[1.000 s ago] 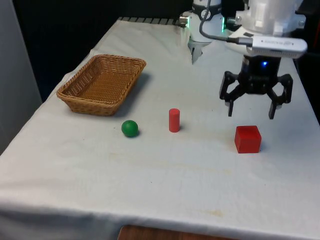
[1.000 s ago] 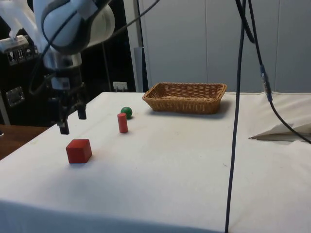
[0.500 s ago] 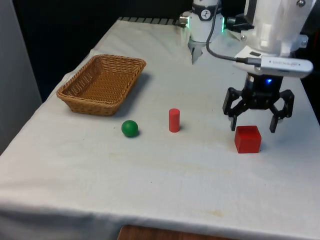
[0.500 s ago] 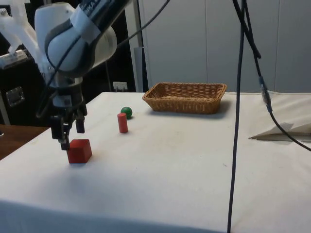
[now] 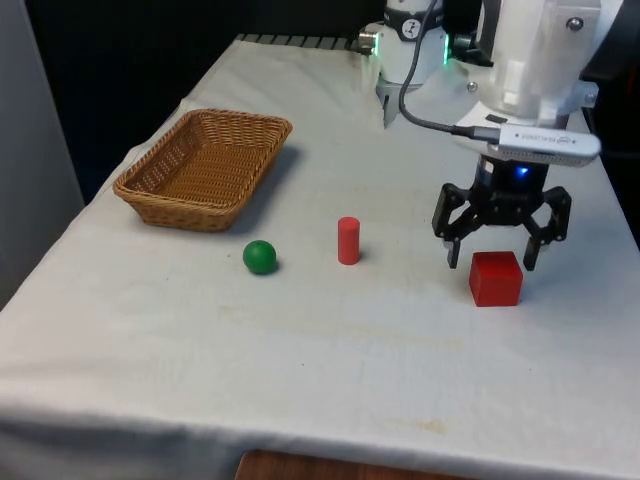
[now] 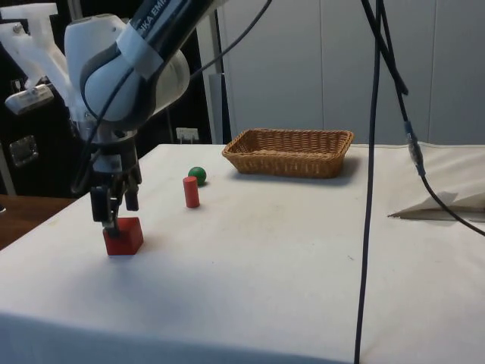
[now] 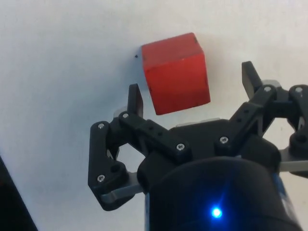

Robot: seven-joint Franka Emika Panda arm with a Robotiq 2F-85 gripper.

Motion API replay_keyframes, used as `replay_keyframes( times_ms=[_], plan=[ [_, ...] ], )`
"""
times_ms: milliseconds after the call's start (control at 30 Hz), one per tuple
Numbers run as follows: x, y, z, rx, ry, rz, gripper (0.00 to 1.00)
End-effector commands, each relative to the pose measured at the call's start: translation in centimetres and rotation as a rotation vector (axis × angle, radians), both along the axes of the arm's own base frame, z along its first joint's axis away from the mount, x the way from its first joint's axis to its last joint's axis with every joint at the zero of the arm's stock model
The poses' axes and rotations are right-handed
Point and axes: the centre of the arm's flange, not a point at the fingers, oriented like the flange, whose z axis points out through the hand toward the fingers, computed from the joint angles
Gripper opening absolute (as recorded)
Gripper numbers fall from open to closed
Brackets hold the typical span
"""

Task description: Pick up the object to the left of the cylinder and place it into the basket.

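Red cube (image 5: 496, 278) sits on the desk (image 5: 300, 350) at the front view's right of the red cylinder (image 5: 347, 241), well apart from it and far from the basket (image 5: 280, 125) at the left. The hand (image 5: 491, 262) hovers just above it, its 2 fingers spread apart, 1 on each side and touching nothing. To grasp well, I judge the hand should turn slightly to square with the cube's flat faces, which look skewed in the wrist view, sink until the fingers reach mid-height, then close. The cube is plain, matte, sharp-edged and likely easy to grip.
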Motion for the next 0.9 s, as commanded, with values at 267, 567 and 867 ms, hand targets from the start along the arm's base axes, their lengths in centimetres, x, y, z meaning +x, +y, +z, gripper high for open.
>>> replay_keyframes(
  times_ms=[267,567,867],
  plan=[
    [0.0,0.5,-2.2,0.013,-0.016,-0.002,1.00],
    [0.2,0.3,-1.8,0.001,-0.032,-0.002,0.63],
    [0.2,0.3,-1.7,-0.001,-0.035,-0.002,0.03]
  ],
)
